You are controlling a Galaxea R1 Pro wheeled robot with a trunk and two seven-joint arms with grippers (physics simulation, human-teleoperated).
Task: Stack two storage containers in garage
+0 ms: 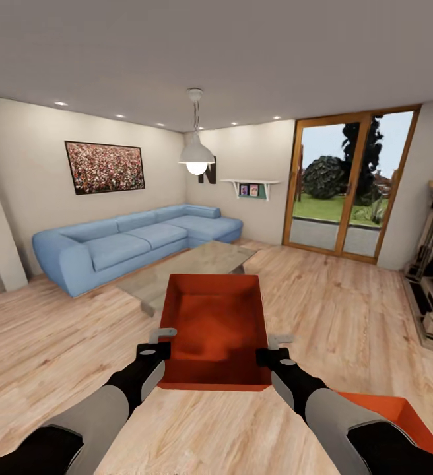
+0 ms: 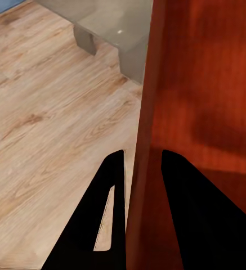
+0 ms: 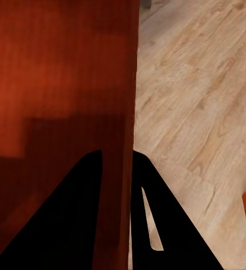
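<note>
An orange-red, rectangular, open-topped storage container with thin plain walls (image 1: 216, 330) is held up in front of the robot, above the light wood plank floor (image 1: 348, 310) of the living room, with a long side wall gripped by each arm. The left tool (image 1: 165, 342) is seen in the head view at the container's near left corner, and in the left wrist view (image 2: 138, 185) its two black fingers (image 2: 103, 225) are closed over the thin left wall, one finger outside and one inside the bin. The right tool (image 1: 269, 349) is placed at the near right corner; in the right wrist view (image 3: 118, 185) its dark fingers (image 3: 156, 225) are likewise clamped on the right wall, one on each face. The container is carried roughly level between the two tools, its open top turned upward and its far end pointing toward a low glass-topped coffee table (image 1: 197, 264). A second orange-red container (image 1: 395, 415) is seen on the plank floor just beside the right forearm, partly hidden by it. Behind the coffee table a light blue corner sofa (image 1: 131, 241) is set against the wall, a white pendant lamp (image 1: 197, 155) is hung above, and a wood-framed glass door (image 1: 348, 185) is seen to the right.
</note>
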